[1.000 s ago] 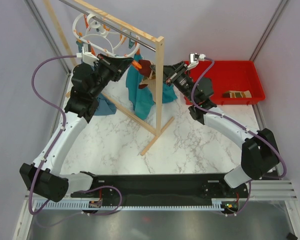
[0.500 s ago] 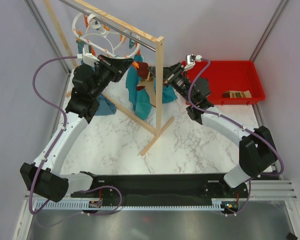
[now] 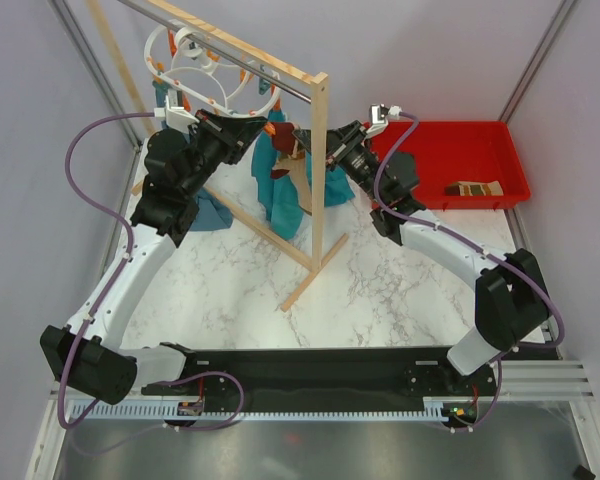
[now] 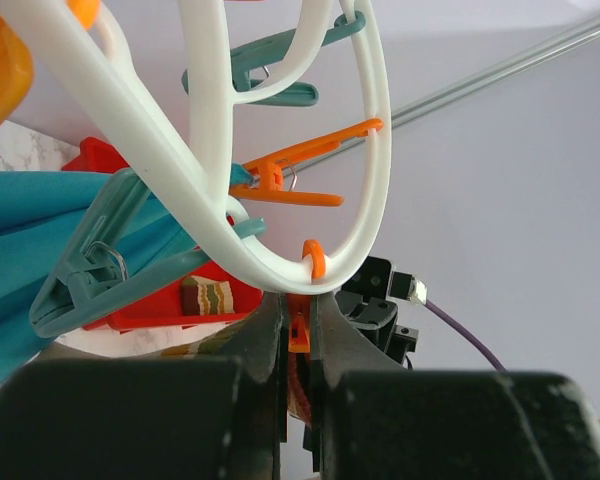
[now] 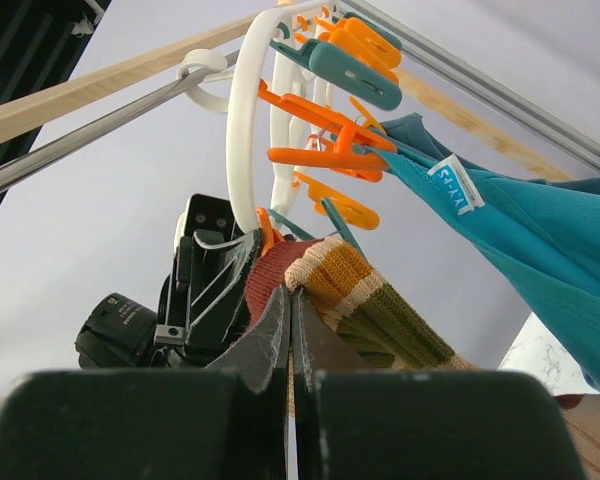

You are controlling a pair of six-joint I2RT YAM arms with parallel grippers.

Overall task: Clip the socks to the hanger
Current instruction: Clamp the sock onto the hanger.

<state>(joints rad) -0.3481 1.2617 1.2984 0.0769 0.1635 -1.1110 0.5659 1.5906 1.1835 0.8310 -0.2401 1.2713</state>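
Observation:
The white hanger (image 3: 195,75) hangs from the rack's rail, with orange and teal clips round its rings. My left gripper (image 3: 267,128) is shut on an orange clip (image 4: 299,331) under the hanger's ring (image 4: 280,262). My right gripper (image 3: 306,139) is shut on the cuff of a striped sock (image 5: 380,300) and holds it up against the left gripper's fingers (image 5: 208,270) and the clip. The sock's brown edge (image 4: 298,380) shows between the left fingers. The second striped sock (image 3: 474,188) lies in the red bin; it also shows in the left wrist view (image 4: 208,296).
A wooden rack with a post (image 3: 321,160) and a metal rail (image 5: 90,135) stands at the back. Teal cloths (image 3: 280,195) hang on the hanger beside the grippers. The red bin (image 3: 450,140) sits at the back right. The marble table (image 3: 250,290) lies below.
My right gripper has barely moved with the sock, still beside the post and close to the left gripper and the clip. The left arm has stayed put.

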